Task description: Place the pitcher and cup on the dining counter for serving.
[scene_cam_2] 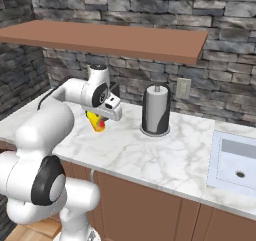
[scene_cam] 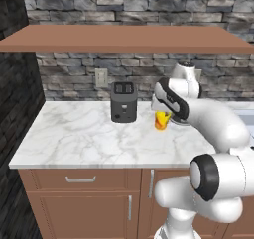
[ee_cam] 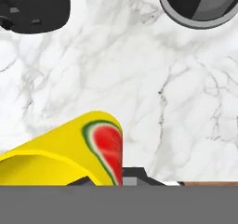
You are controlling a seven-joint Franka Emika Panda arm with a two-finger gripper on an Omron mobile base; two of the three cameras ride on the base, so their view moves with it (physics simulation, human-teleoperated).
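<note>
The cup (scene_cam: 161,120), a single yellow tumbler with a watermelon-slice patch, is sitting right under my wrist, above the marble tabletop (scene_cam: 84,134) between the toaster (scene_cam: 123,102) and the paper towel holder (scene_cam_2: 156,110). From the hand view I am looking at its yellow side and rim (ee_cam: 69,155); whether anything is inside I cannot tell. My arm is reaching forward over the cabinet front, elbow bent, hand angled downward at the cup. My jaws (scene_cam_2: 102,119) are sitting at the cup and are gripping it. I am counting one cup, one toaster, one paper towel holder, one sink (scene_cam_2: 235,160).
</note>
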